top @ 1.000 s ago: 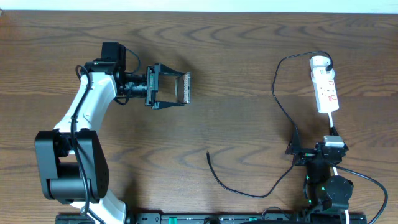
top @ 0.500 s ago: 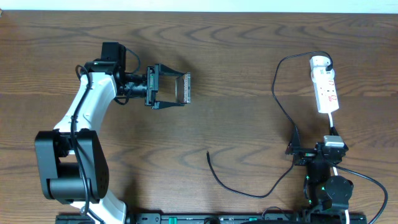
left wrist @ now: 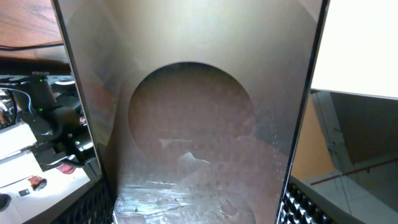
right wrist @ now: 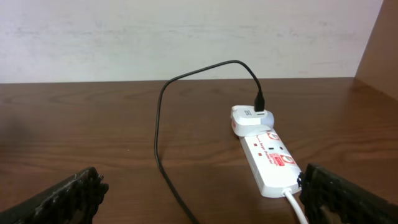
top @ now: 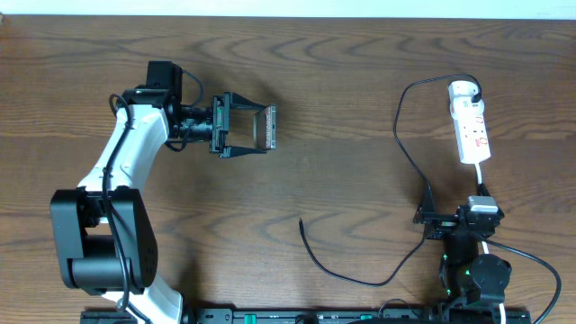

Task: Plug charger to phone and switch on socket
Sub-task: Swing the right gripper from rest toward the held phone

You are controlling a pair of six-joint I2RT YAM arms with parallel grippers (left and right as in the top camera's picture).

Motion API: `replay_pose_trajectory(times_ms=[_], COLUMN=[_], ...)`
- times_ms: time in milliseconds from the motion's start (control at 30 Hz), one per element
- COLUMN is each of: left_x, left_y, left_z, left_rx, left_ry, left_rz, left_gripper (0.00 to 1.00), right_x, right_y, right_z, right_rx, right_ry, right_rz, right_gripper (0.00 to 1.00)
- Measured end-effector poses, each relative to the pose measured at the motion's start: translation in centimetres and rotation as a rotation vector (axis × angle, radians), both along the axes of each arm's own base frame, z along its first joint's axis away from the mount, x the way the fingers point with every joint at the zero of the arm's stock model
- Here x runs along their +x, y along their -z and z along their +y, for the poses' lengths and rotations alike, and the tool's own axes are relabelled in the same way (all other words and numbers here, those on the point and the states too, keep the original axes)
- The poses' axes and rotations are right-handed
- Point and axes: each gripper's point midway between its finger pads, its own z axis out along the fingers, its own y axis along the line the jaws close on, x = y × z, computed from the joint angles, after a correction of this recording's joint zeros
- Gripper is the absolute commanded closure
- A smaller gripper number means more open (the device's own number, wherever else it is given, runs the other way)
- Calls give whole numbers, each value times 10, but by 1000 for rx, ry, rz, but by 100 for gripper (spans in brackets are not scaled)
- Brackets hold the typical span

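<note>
The left gripper (top: 262, 129) pinches the phone (left wrist: 199, 137) across its width at the left of the worktop (top: 342, 135), the slab showing edge-on from overhead. The right gripper (right wrist: 199, 200) sits near the front right with fingers spread wide (nothing between them). Beyond it lies the socket (top: 472, 130); the charger (right wrist: 157, 134) loops from its far end, free tip mid-worktop, well apart from the phone.

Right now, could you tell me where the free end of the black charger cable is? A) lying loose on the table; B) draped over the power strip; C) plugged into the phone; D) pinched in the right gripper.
A: the tip of the charger lies bare on the table, apart from the phone held in the left gripper.
</note>
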Motion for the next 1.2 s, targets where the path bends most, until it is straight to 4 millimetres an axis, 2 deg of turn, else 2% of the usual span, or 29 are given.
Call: replay_pose_trajectory(times_ms=[367,433,600,667,800,933,1100,1200], left_x=[0,1,1,2,2,2,4,4], left_y=[1,3,6,8,13,18,27,32], left_z=[0,1,2,2,4,6,9,10], left_rx=[7,21,38,49,80,112,166,199], left_ry=[-1,-4,-7,-10,-17,-23,-36,-41], left_rz=[0,0,1,4,6,12,20,30], left_gripper=[93,93,93,93,93,93,93,93], right_x=[-5,-7,-5,2,22,39,64,73], right_y=[-1,-12,-65,-80,-91,-94,-105,-102], right_z=[24,27,36,40,50,65,96,127], right_rx=[19,22,29,44,95,180,293,349], right_ry=[-136,-155,-205,-234,-300,-384,-537,-654], right_rz=[60,68,74,130,303,518,728,846], right_gripper=[1,1,1,1,1,1,1,1])
